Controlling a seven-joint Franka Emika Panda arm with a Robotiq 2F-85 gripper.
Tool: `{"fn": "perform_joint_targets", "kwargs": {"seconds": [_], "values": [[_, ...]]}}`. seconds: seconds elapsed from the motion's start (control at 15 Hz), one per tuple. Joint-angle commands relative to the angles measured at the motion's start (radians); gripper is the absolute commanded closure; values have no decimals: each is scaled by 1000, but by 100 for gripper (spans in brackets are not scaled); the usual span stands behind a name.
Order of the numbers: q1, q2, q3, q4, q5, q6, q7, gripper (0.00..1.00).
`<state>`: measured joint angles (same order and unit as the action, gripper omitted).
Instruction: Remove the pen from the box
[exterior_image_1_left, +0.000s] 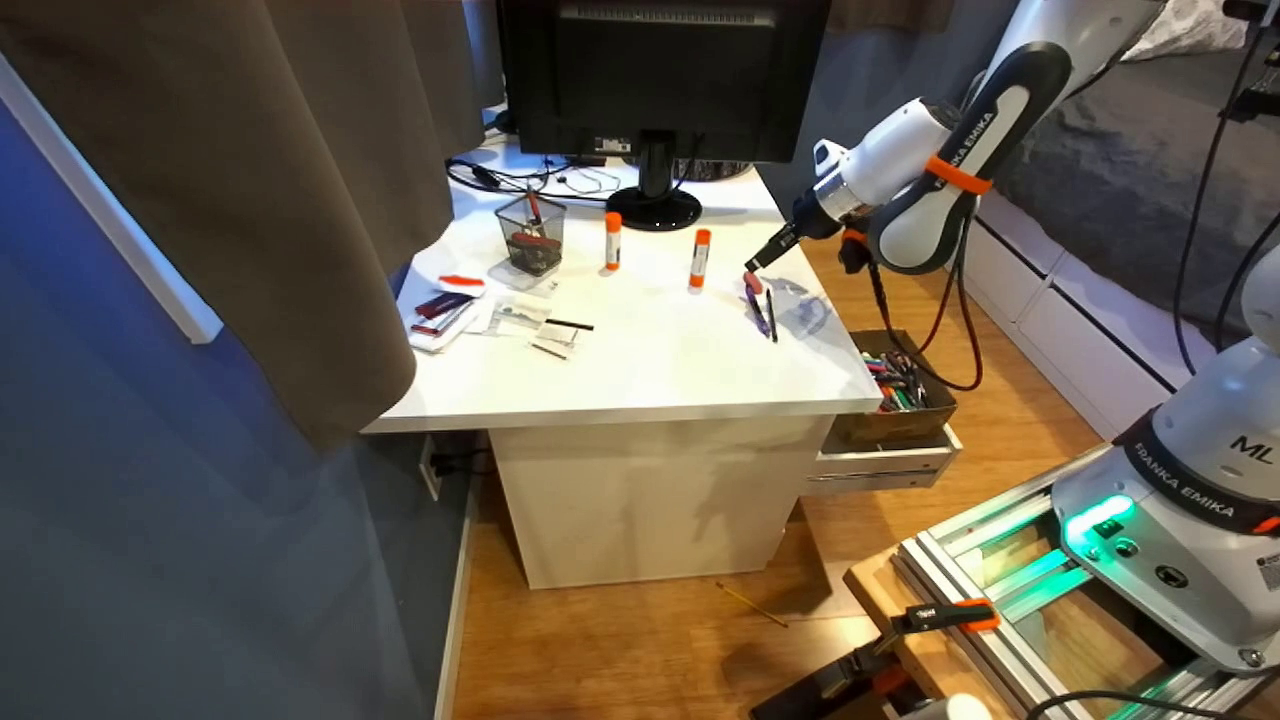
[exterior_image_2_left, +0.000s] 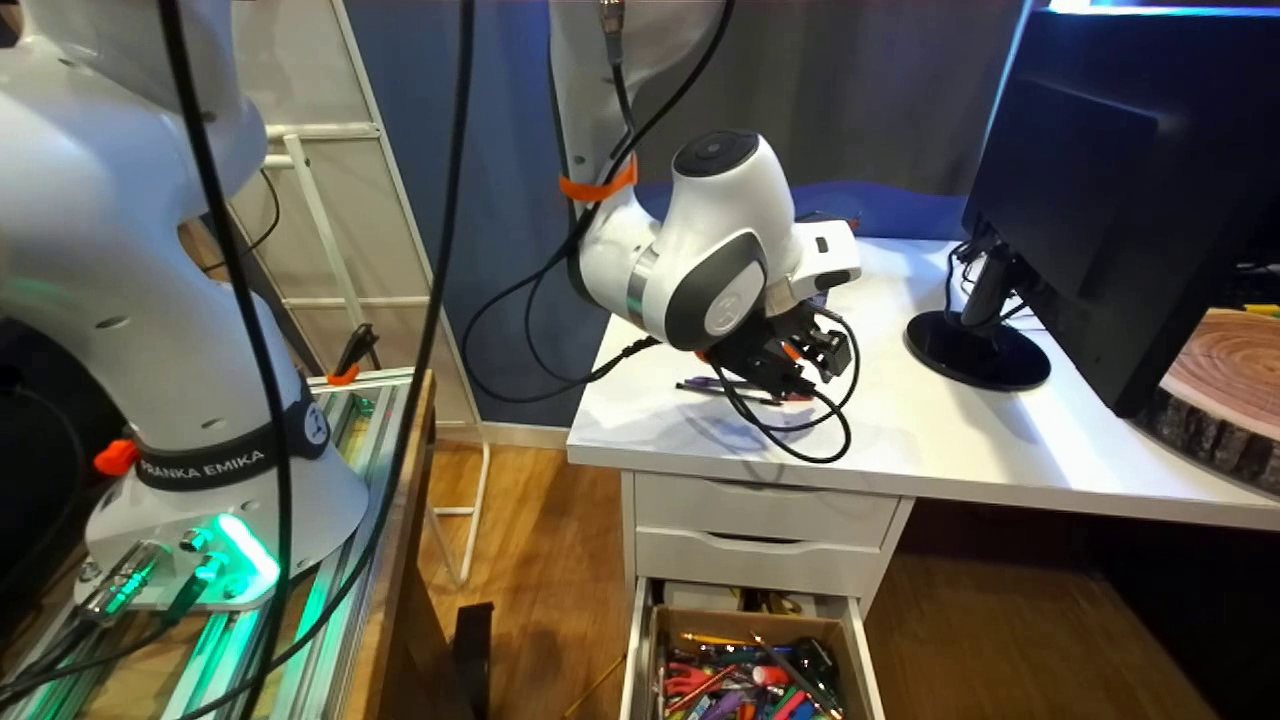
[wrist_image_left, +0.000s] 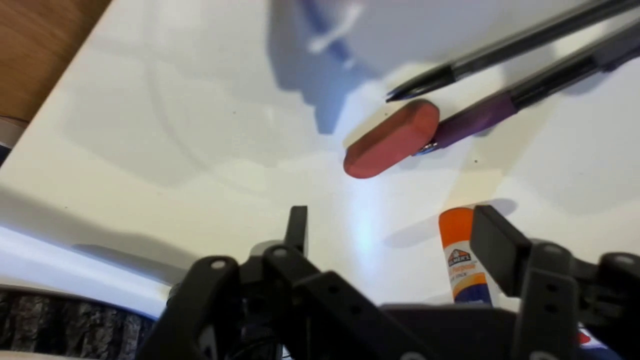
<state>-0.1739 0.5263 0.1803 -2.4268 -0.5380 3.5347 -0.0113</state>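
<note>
A slim dark pen (exterior_image_1_left: 771, 316) lies on the white table beside a purple-gripped pen (exterior_image_1_left: 756, 310). In the wrist view the dark pen (wrist_image_left: 500, 52) points its tip at a pink eraser (wrist_image_left: 392, 140), which touches the purple-gripped pen (wrist_image_left: 480, 117). The brown box (exterior_image_1_left: 885, 430) sits in an open white drawer below the tabletop. It holds several pens and markers and also shows in an exterior view (exterior_image_2_left: 745, 624). My gripper (wrist_image_left: 390, 220) is open with nothing between its fingers. It is above the table near the eraser, also seen in both exterior views (exterior_image_1_left: 757, 262) (exterior_image_2_left: 820, 368).
Two orange-capped glue sticks (exterior_image_1_left: 613, 242) (exterior_image_1_left: 699, 260) stand upright on the table. A mesh cup (exterior_image_1_left: 533, 245), papers and thin dark sticks (exterior_image_1_left: 568, 324) lie further left. A monitor (exterior_image_1_left: 660, 80) and a wood slab (exterior_image_2_left: 1235, 385) are at the back. Cables hang from the arm.
</note>
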Motion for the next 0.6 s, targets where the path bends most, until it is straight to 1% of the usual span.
{"fn": "perform_joint_targets", "kwargs": {"seconds": [0.0, 0.07, 0.13, 0.2, 0.27, 0.33, 0.4, 0.47, 0.53], "values": [[-95, -113, 62, -72, -75, -64, 39, 0], [-130, -140, 92, -89, -98, -71, 54, 0], [-178, -167, 136, -111, -130, -88, 81, 0], [-245, -193, 203, -136, -178, -130, 123, 0], [-331, -206, 293, -160, -241, -175, 168, 0], [-394, -232, 363, -194, -269, -231, 200, 0], [-475, -235, 451, -219, -290, -279, 221, 0], [-552, -251, 527, -253, -284, -311, 220, 0], [-628, -241, 604, -275, -269, -339, 204, 0]]}}
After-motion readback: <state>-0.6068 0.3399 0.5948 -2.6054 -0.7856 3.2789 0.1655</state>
